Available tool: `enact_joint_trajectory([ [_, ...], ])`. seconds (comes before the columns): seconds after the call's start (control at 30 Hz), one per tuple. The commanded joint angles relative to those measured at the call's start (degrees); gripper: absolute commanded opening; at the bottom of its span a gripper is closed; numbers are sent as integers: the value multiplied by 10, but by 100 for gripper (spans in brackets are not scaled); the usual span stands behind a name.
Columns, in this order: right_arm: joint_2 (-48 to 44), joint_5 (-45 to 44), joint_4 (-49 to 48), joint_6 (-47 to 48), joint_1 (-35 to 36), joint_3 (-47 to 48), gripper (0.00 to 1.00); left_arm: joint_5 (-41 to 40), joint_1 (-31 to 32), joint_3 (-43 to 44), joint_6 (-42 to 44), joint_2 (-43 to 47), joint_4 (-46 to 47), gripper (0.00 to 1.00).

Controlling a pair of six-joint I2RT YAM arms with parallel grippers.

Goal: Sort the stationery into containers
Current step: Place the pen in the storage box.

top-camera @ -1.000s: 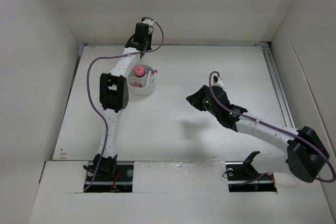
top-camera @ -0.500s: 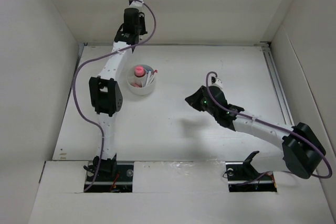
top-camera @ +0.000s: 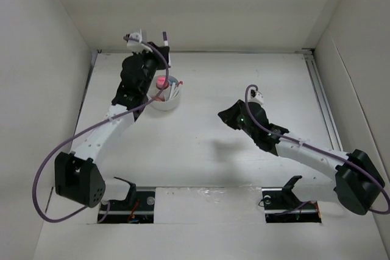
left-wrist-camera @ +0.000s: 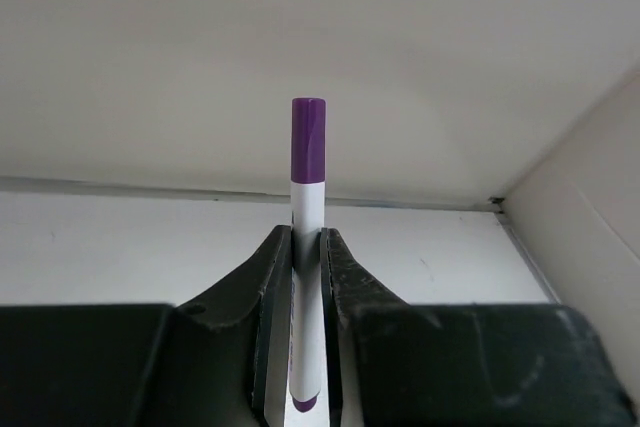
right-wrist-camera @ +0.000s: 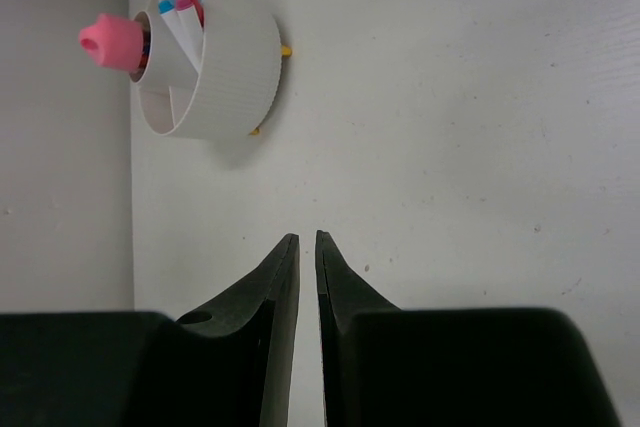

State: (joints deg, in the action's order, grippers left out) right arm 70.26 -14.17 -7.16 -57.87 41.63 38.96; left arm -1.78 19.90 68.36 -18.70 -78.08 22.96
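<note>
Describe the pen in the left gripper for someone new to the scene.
Find the round white cup at the far left of the table; the left gripper hangs near it. Clamped in its jaws is a thin white pen, the only one with a purple cap; the pens in the cup have red or blue.

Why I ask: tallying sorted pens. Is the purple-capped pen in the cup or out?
Out: the left gripper is shut on the purple-capped pen, holding it outside the cup.
</note>
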Motion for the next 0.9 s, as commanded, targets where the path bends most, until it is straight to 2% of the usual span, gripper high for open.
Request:
enact_joint_trajectory([
  [0.0, -16, -13, -29, -1, 1, -4, 18, -55, 13, -107, -59, 46, 138, 0],
  [0.03, -16, -13, -29, -1, 1, -4, 18, -55, 13, -164, -68, 57, 157, 0],
  [0.13, -16, -18, -34, -1, 1, -4, 18, -55, 13, -231, -73, 87, 188, 0],
  [0.3, 3, -23, -34, 5, 1, 2, 18, -20, 13, -294, -78, 99, 248, 0],
  [0.4, 9, -29, -34, 5, 13, 7, 18, -13, 13, -308, -64, 93, 281, 0],
  [0.5, 9, -39, -46, 16, 27, 7, 18, -13, 13, -301, -22, 34, 301, 0],
  [0.87, 26, -39, -73, 21, 32, 2, 19, -30, 13, -265, 27, -65, 307, 0],
])
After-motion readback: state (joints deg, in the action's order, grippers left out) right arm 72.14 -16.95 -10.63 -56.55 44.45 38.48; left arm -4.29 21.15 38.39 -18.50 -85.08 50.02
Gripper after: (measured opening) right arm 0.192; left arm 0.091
